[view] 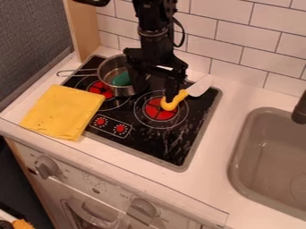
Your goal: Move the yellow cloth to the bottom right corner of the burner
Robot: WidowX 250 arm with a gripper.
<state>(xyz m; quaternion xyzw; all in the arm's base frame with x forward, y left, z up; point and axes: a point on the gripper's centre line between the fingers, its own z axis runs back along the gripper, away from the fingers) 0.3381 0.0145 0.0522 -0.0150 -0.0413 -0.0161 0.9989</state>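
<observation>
The black gripper (156,86) hangs over the back part of the burner, open, with one finger in front of the pot and the other by the yellow knife handle. Nothing is seen between its fingers. Folded flat, the yellow cloth (62,112) lies at the left, partly on the white counter and partly over the left edge of the black burner (149,144). The gripper is to the right of the cloth and apart from it.
A metal pot (108,70) with a green thing (121,79) inside stands at the burner's back left. A knife (200,86) with a yellow handle lies over the right red ring. The sink (263,170) is at the right, and a tiled wall (236,51) rises behind.
</observation>
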